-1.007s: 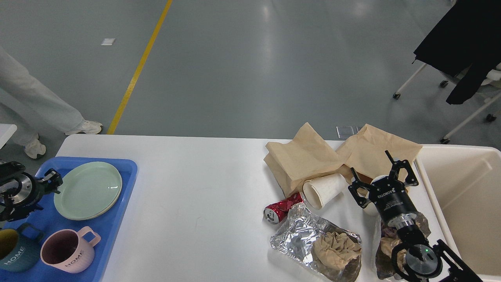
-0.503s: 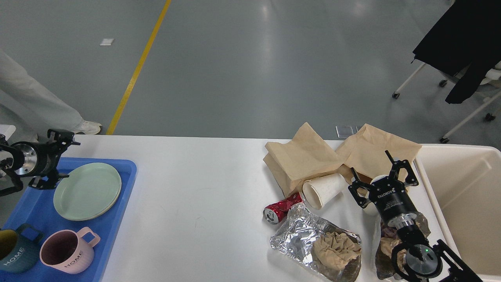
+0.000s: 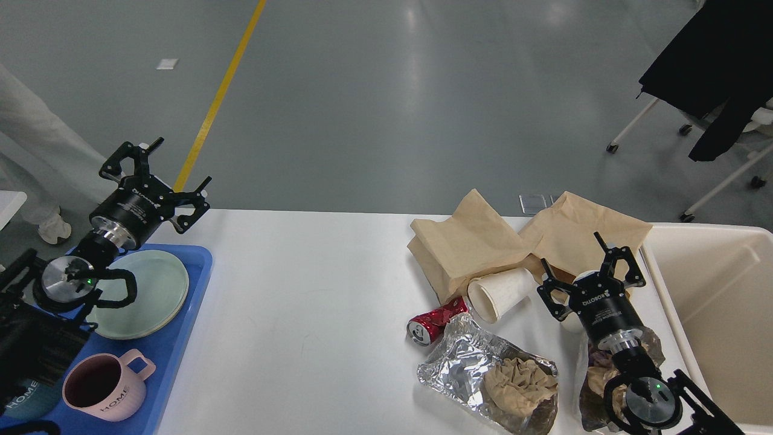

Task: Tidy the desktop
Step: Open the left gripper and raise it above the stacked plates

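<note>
The white desktop (image 3: 314, 290) holds litter on its right half: two brown paper bags (image 3: 477, 241), a white paper cup (image 3: 498, 293) lying on its side, a crushed red can (image 3: 432, 323), and a foil wrap (image 3: 465, 362) with crumpled brown paper. My right gripper (image 3: 570, 254) is open, its fingers spread over a second white cup (image 3: 581, 278) that is mostly hidden under it. Another foil wrap (image 3: 652, 344) lies under the right arm. My left gripper (image 3: 180, 164) is open and empty, raised above the desktop's far left corner.
A blue tray (image 3: 181, 338) at the left holds green plates (image 3: 154, 290), a pink mug (image 3: 105, 386) and a teal mug (image 3: 24, 399) partly hidden by my left arm. A cream bin (image 3: 724, 290) stands at the right edge. A person's legs (image 3: 36, 157) and a chair (image 3: 712, 72) stand beyond the table.
My left arm rose from over the blue tray and swung up and right, so its open gripper now points past the table's far left corner. The right arm and litter have not moved.
</note>
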